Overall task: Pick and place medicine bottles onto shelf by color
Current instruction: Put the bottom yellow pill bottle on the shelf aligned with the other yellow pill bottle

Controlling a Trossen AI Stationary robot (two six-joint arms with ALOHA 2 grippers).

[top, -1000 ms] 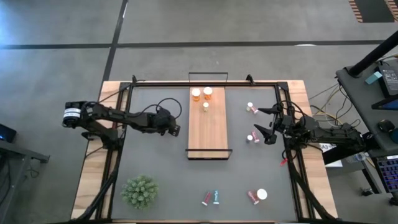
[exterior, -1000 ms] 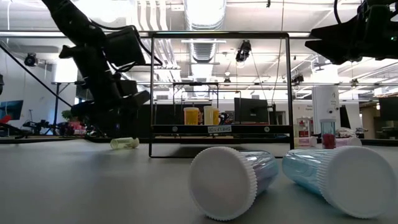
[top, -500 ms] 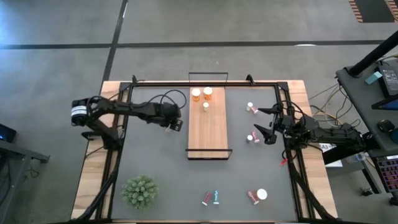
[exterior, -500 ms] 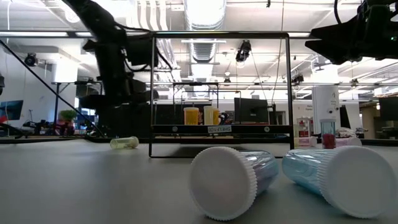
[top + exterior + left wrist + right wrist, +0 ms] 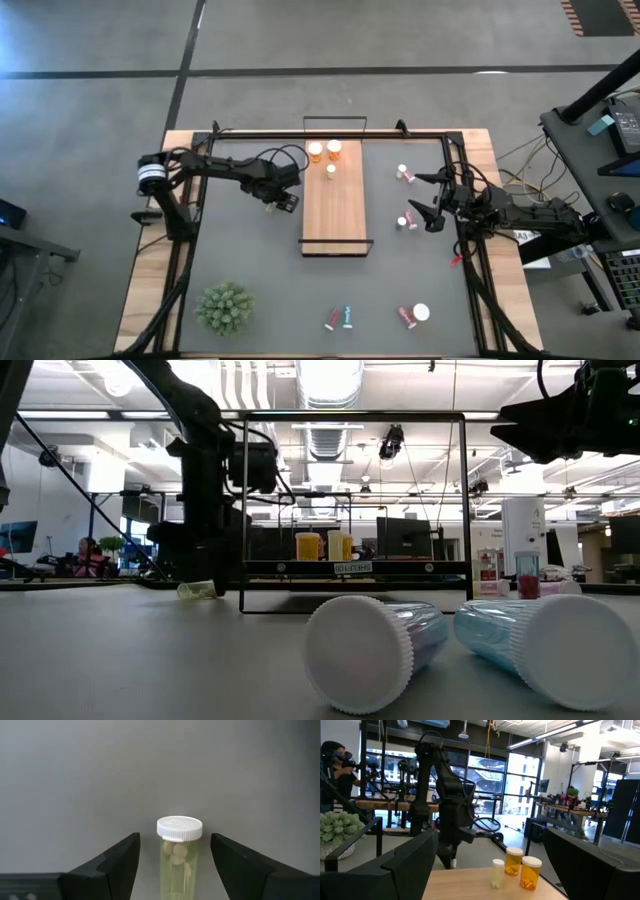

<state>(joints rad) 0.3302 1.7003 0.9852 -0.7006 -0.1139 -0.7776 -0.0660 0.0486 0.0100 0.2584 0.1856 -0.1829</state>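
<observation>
Nearest to the low camera, two clear bottles point(image 5: 375, 650) lie on their sides on the counter point(image 5: 250, 260), untouched; farther back, beside the shelf point(image 5: 335, 205), a pale yellow bottle point(image 5: 178, 852) lies flat on the grey surface. We see the left end effector point(image 5: 173, 857) right above it, its fingers point(image 5: 117, 865) apart on both sides and not yet touching — nothing is held. To do this step well, we judge that we should lower until the fingers flank the body below the white cap, keep the bottle centred, then close gently; a lying cylinder may roll away. The right end effector point(image 5: 432, 200) waits wide open and empty near the counter's right edge; at the shelf's far end stand two orange bottles point(image 5: 324, 150).
</observation>
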